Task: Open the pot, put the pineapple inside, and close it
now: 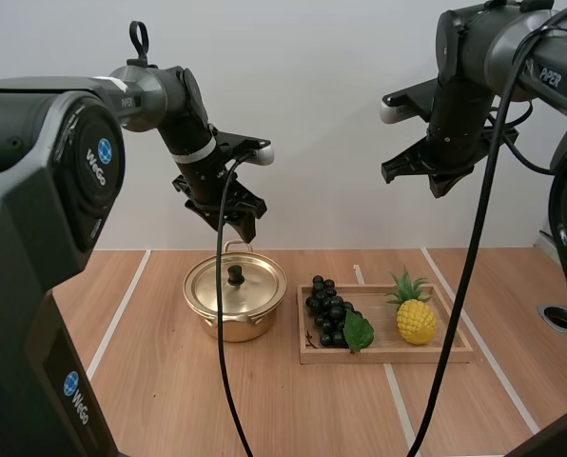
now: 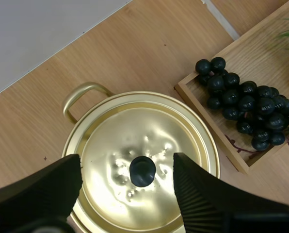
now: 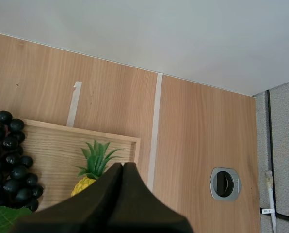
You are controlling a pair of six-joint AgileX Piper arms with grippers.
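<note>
Pineapple (image 1: 416,319): sits in the wooden tray (image 1: 388,354), toward its right edge, untouched. Grapes (image 1: 329,310) occupy the tray's left end.

Pot (image 1: 236,303): stands on the surface (image 1: 150,381), just beside the tray's left edge. The lid (image 2: 149,131) is seated, so the opening step is not yet done.

Left gripper (image 1: 234,224): fingers spread wide, holding nothing. It hovers above the lid, and the left wrist view shows the black knob (image 2: 142,171) between the fingers.

Right gripper (image 3: 123,166): fingers pressed together, empty, held high over the tray's right end.

Recommendation: your step in hand is the lid lift.
- Descend straight, keeping the knob centred between the fingers.
- Close only once the tips are level with the knob, not above it.
- The knob looks small and smooth, so an off-centre pinch would likely slip or tilt the lid.
- Lift vertically until clear of the rim.
- Set the lid on bare surface away from the tray, leaving the right arm's way to the pot open.
</note>
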